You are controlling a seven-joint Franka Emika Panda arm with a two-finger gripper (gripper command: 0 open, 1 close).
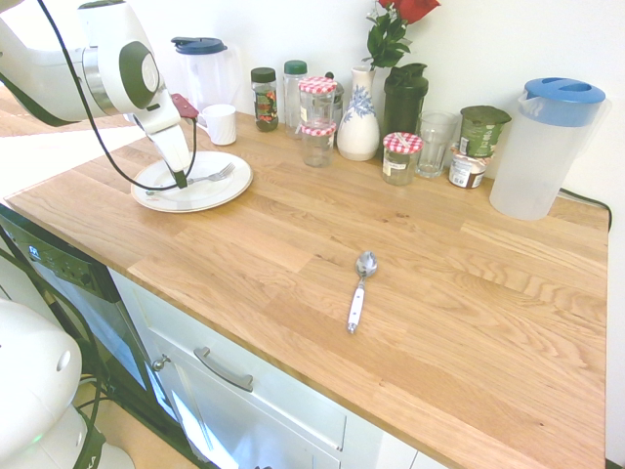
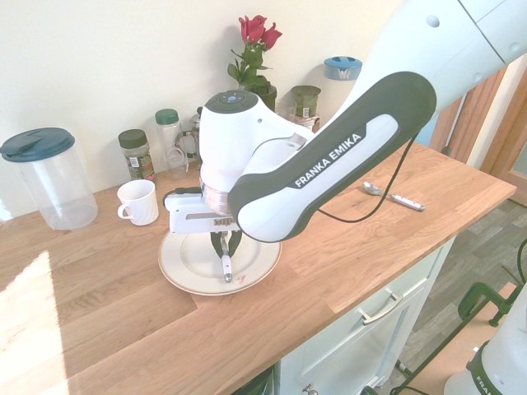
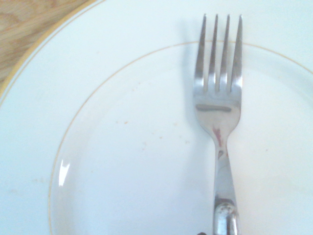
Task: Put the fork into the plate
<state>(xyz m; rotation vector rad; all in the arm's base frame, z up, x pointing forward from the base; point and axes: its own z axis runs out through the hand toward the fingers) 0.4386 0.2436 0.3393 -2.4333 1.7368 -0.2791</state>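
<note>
The gripper (image 1: pixel 181 180) is clenched on the white handle of the fork (image 1: pixel 211 177), holding it low over the plate (image 1: pixel 234 188) with its tines above the plate's far rim.

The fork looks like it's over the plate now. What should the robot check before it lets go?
1. Fork is over the plate, not the countertop: ok.
2. Gripper is shut on the fork's handle: ok.
3. Tines point across the plate's inside: ok.
4. Fork already rests flat on the plate: cannot tell; the exterior views don't show the contact clearly.
5. Plate sits fully on the countertop, not hanging over the edge: ok.
6. Spoon lies far off, out of the way: ok.
</note>
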